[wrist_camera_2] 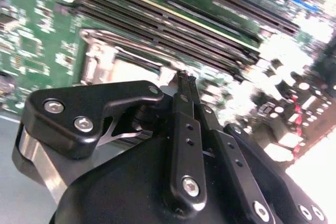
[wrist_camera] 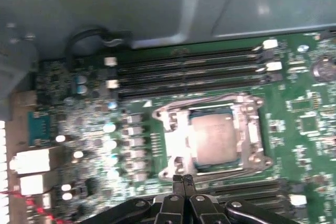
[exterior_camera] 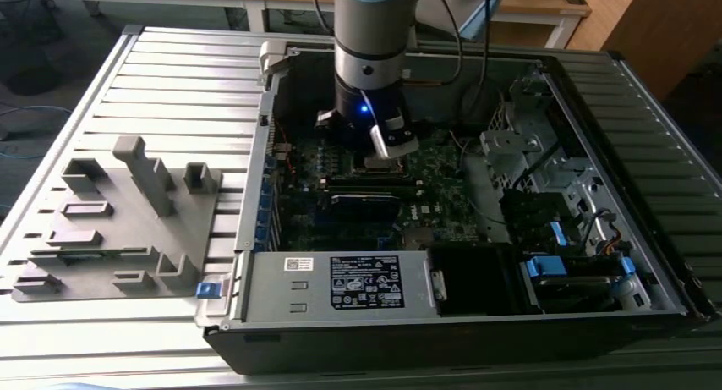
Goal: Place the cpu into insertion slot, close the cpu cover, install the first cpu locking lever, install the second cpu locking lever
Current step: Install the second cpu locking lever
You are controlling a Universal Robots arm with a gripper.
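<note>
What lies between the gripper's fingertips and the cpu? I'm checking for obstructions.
In the first wrist view, just the silver cpu cover frame edge and a wire lever lie between the shut gripper and the cpu.

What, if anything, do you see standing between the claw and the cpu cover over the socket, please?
Nothing visible stands between them. In the first wrist view the claw, its tips together, sits right at the edge of the cpu cover, which lies flat around the cpu. Memory slots and small board components surround the socket.
</note>
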